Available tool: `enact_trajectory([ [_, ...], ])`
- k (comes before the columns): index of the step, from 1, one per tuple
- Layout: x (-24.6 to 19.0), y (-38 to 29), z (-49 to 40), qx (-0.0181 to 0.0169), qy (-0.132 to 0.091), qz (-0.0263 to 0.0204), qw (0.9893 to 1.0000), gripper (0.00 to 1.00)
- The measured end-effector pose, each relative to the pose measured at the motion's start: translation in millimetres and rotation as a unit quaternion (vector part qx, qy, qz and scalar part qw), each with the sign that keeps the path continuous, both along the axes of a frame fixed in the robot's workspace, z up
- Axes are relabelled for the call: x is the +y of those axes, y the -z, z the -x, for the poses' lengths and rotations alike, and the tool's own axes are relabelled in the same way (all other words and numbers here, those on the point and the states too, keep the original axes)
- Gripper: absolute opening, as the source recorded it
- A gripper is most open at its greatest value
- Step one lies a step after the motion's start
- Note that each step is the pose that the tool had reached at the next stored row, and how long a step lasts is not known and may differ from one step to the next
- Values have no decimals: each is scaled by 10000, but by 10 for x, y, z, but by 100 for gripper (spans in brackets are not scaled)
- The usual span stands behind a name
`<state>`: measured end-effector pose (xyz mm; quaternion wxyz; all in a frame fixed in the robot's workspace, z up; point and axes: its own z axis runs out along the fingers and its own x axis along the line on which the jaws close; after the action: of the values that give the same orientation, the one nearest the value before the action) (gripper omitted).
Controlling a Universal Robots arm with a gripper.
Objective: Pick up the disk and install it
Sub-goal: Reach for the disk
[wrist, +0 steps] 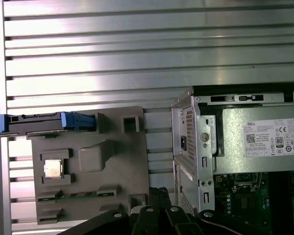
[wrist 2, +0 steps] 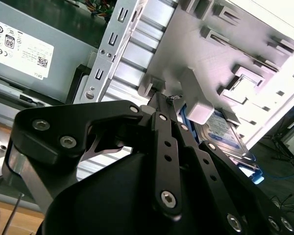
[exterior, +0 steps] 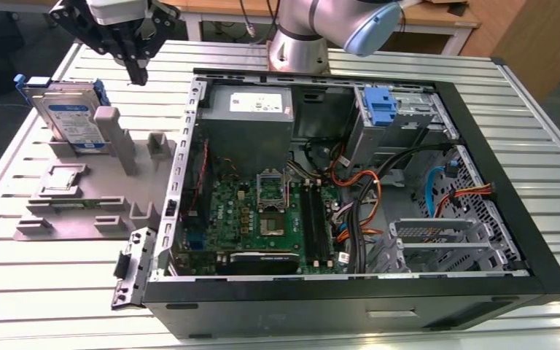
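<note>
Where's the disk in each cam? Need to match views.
Exterior view: grey, blue-railed hard drive stands on edge in the grey plastic fixture, exterior view's left.
Second wrist view: drive partly behind a fixture post.
First wrist view: edge-on at the fixture's corner.
Shared landmark: the fixture.

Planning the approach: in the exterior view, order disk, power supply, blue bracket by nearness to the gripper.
1. disk, upright in the grey stand near the gripper.
2. power supply, inside the case.
3. blue bracket, drive bay beyond.
</note>
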<state>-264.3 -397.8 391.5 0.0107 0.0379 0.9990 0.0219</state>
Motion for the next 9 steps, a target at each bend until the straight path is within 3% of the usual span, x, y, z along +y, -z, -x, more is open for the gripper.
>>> enact_trajectory([
  [9,0,1,28,0,0,0,10000,10],
])
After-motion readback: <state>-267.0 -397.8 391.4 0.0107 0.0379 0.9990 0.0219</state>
